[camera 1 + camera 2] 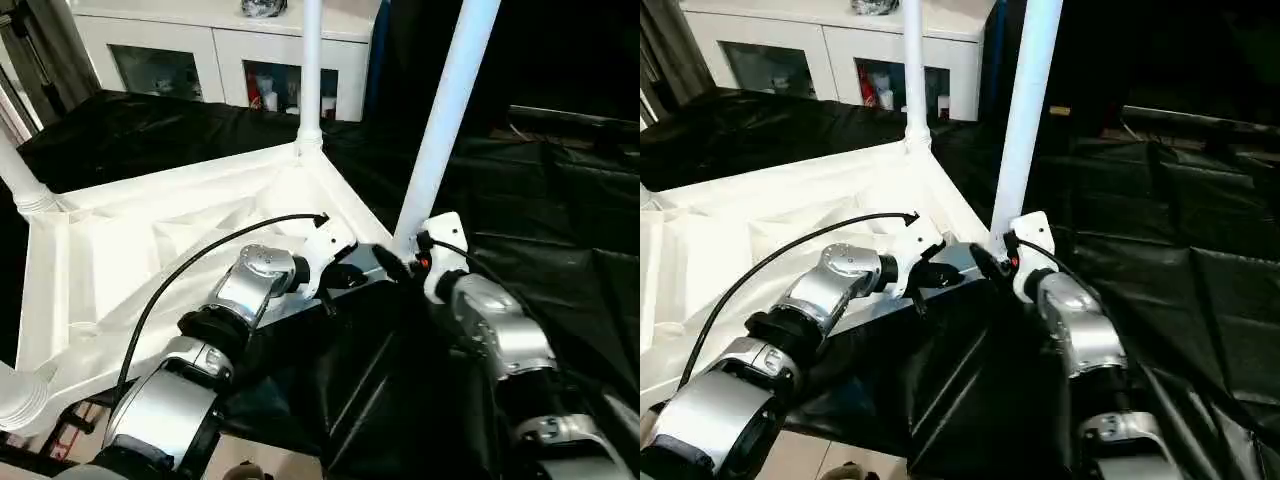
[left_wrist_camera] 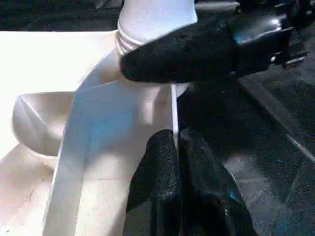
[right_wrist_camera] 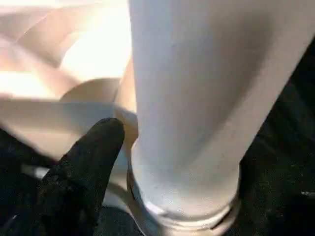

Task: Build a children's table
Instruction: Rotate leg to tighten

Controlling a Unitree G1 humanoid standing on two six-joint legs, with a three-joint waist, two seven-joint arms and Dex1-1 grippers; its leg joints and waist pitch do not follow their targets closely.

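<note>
The white plastic rectangular tabletop (image 1: 150,250) lies upside down on the black-draped surface (image 1: 560,230), ribbed underside up, with white tapered tube legs standing in its corner sockets.

The left jaws (image 2: 177,147) are closed on the tabletop's thin near rim. Ahead of them stands the nearest white tube leg (image 1: 445,120) in its round corner socket (image 3: 182,206). In my judgement these closed jaws should serve as a brace here: keep hold of the rim so the top cannot slide or lift while the leg is worked.

The right jaws (image 1: 985,262) stand beside the base of that leg, one black finger (image 3: 83,167) lying close along the tube just above the socket collar; the jaws are half open, not nipping the tube. The leg leans away from the other gripper rather than standing plumb like the far white leg (image 1: 311,70). The step seems to be seating this leg: bring it upright first, then push straight along its axis, low near the collar, so it does not jam crooked.
</note>
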